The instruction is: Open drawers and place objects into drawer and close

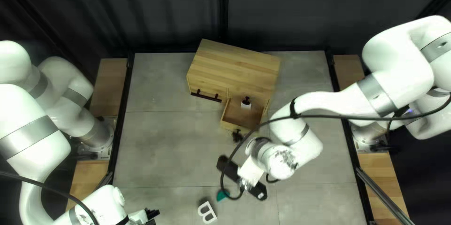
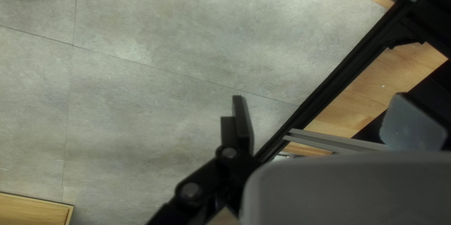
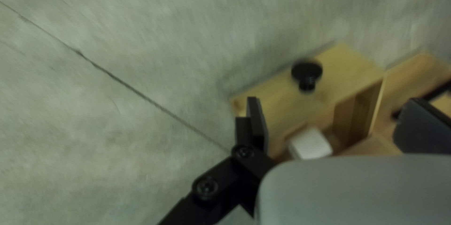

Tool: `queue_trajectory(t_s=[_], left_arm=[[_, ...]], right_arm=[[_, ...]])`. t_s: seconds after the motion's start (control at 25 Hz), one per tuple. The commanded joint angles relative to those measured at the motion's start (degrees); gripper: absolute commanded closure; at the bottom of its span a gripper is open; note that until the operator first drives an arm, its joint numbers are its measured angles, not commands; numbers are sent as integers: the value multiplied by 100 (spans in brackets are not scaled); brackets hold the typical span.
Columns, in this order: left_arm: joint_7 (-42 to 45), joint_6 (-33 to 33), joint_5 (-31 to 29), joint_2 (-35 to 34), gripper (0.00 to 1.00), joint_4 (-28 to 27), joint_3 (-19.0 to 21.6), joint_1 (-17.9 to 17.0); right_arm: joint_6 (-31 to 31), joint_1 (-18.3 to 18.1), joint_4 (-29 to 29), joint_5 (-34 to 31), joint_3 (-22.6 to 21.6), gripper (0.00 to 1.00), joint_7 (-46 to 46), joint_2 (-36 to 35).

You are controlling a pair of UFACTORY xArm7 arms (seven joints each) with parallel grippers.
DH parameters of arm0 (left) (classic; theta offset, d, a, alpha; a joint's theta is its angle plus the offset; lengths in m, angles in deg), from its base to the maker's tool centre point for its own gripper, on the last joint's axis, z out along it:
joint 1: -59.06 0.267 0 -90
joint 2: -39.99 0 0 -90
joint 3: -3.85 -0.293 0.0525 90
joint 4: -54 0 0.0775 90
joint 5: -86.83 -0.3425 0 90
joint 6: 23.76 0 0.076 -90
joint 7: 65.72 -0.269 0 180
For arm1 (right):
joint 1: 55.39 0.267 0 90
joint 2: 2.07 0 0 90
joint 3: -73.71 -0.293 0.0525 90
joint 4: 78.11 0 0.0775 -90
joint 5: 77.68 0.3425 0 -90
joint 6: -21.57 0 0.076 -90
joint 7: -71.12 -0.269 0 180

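My left gripper [image 1: 151, 214] is near the lower left of the top left view; in its wrist view my left gripper [image 2: 324, 121] is open over bare table. My right gripper [image 1: 251, 171], fingertips hidden, hangs in front of the wooden cabinet [image 1: 235, 67]. In its wrist view my right gripper [image 3: 336, 124] is open with nothing held, above the pulled-out drawer [image 3: 277, 96] with a black knob [image 3: 307, 71]. Inside that drawer [image 1: 226, 124] stands a white object with a black top [image 1: 245, 104]. The other drawer, with a black bar handle [image 1: 206, 96], is shut.
A white letter B [image 1: 206, 212] and a teal piece [image 1: 221, 195] lie on the table [image 1: 159, 150], close to my right gripper. Dark rails run along both table sides. A cable from my right arm crosses over the drawer's front area.
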State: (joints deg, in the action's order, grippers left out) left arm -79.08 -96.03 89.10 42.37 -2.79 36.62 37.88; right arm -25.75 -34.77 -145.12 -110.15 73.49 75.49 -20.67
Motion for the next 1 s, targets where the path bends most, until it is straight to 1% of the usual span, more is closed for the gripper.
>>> queue_trajectory(t_s=[0.04,0.08,0.2,0.28,0.36,0.6,0.8,1.0], left_arm=[[0,0,0,0,0,0,0,0],[0,0,0,0,0,0,0,0],[0,0,0,0,0,0,0,0],[0,0,0,0,0,0,0,0],[0,0,0,0,0,0,0,0],[0,0,0,0,0,0,0,0],[0,0,0,0,0,0,0,0],[0,0,0,0,0,0,0,0]], right_arm=[[482,91,120,173,191,0,-1513,-47],[616,144,145,182,248,0,-2021,-70],[1006,254,96,188,392,0,-3012,-315],[1285,231,47,246,425,0,-3384,-511],[1425,189,-55,369,415,0,-3543,-660],[1589,139,-374,470,319,0,-3445,-1011],[1635,122,-435,386,244,0,-3148,-1117],[1774,-39,-408,432,130,0,-2754,-1189]])
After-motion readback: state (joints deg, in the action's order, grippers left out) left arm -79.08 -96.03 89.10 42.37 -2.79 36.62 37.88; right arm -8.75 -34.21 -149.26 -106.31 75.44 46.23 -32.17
